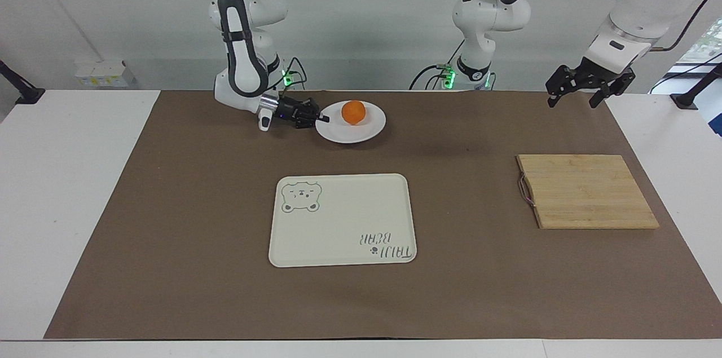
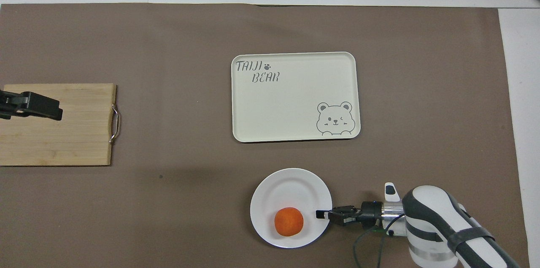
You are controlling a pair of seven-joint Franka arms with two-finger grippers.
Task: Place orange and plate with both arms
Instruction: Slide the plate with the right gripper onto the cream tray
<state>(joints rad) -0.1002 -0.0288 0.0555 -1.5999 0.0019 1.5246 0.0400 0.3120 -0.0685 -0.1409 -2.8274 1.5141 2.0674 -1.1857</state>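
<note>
Presently the right gripper (image 1: 319, 117) (image 2: 322, 215) lies low and level at the rim of the plate (image 1: 369, 128) (image 2: 291, 183), on the side toward the right arm's end of the table. Its fingers are pinched on the plate's rim, one above and one below as far as can be read. In the facing view the plate looks raised a little off the brown mat (image 1: 197, 222) (image 2: 168, 40) and tilted, though whether its other edge touches the mat cannot be told.

Orange (image 1: 353, 112) (image 2: 289, 221): lying on the plate, clear of the gripper, on the part of the dish nearer the robots.

Left gripper (image 1: 582, 87) (image 2: 40, 106): up in the air, over the mat at the left arm's end of the table; the overhead view sets it over the wooden cutting board (image 1: 586, 191) (image 2: 76, 141). Fingers spread apart, holding nothing. This arm waits.

Tray (image 1: 344, 189) (image 2: 295, 133): cream, rectangular, flat on the mat, farther from the robots than the plate, nothing on it. Printed text reads "TAIJI BEAR" (image 1: 387, 246) (image 2: 257, 71) with a small paw mark after the first word; a winking bear face (image 1: 301, 197) (image 2: 335, 118) sits in the diagonally opposed corner.

Cutting board: has a small metal handle (image 1: 526, 191) (image 2: 114, 124) on the edge facing the tray.
</note>
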